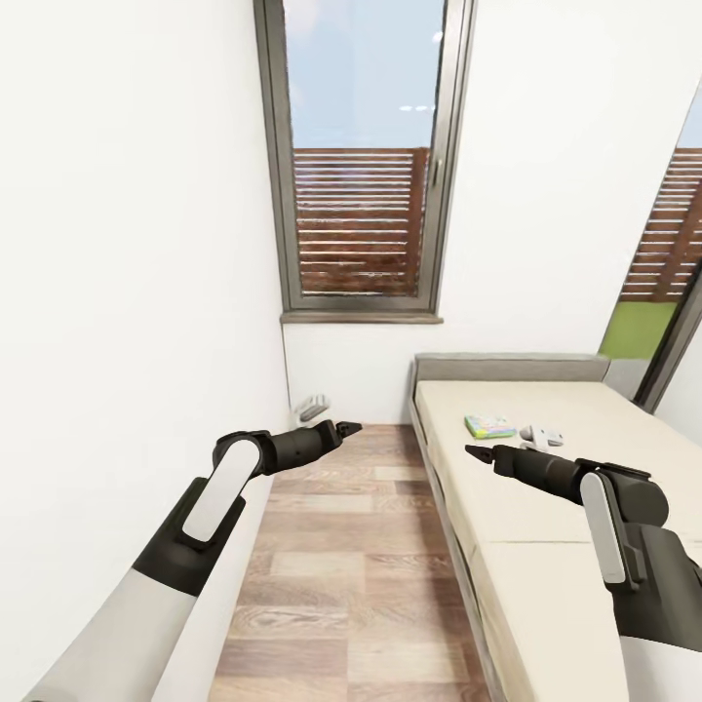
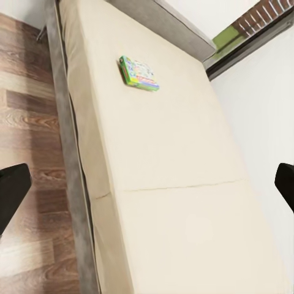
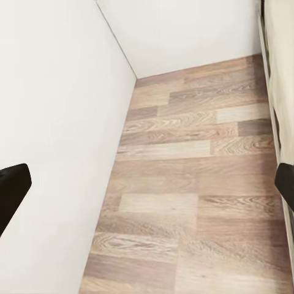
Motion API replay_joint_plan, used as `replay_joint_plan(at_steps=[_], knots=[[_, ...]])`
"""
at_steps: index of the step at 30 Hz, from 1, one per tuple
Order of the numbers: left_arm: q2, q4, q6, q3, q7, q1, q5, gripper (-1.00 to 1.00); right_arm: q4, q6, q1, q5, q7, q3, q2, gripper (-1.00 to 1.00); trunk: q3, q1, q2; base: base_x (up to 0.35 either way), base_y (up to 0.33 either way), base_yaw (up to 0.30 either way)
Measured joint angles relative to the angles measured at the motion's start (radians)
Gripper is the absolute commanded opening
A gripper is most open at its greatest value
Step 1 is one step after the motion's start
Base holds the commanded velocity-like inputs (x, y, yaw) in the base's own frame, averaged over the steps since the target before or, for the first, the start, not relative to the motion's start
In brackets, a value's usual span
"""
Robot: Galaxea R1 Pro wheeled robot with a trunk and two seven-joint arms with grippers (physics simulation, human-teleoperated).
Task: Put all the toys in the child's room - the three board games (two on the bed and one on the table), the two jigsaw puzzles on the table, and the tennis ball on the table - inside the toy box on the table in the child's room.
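— How are the arms held?

— Both are raised and bent at the elbow, forearms turned inward so that the grippers point toward each other. The left gripper [image 1: 349,427] is seen slightly higher than the right gripper [image 1: 475,452].

— And the jaws?

— In each wrist view the dark fingers [image 2: 12,187] are spread to opposite edges; nothing is held between them.
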Motion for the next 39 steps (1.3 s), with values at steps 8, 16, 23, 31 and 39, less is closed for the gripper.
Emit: replay_joint_plan(at_steps=[8,16,23,31,39], knots=[[0.0,0.0,0.0,0.0,0.0,0.0,0.0,1.0,0.0,0.0,0.0,0.0,0.0,0.0,0.0,1.0,0.0,0.0,0.0,0.193,0.0,0.0],[-0.001,-0.001,0.0,0.0,0.0,0.0,0.001,1.0,0.0,0.0,0.0,0.0,0.0,0.0,0.0,1.0,0.0,0.001,0.0,0.039,0.0,0.0],[0.001,-0.001,0.0,0.0,0.0,0.0,0.001,1.0,0.0,0.0,0.0,0.0,0.0,0.0,-0.001,1.0,0.0,0.0,0.0,0.052,0.0,0.0],[0.001,-0.001,0.0,0.0,0.0,0.0,0.0,1.0,0.0,0.0,0.0,0.0,0.0,0.0,-0.002,1.0,0.0,0.0,0.0,0.191,0.0,0.0],[0.001,-0.001,0.0,0.0,0.0,0.0,0.0,1.0,0.0,0.0,0.0,0.0,0.0,0.0,-0.002,1.0,0.0,0.0,0.0,0.277,0.0,0.0]])
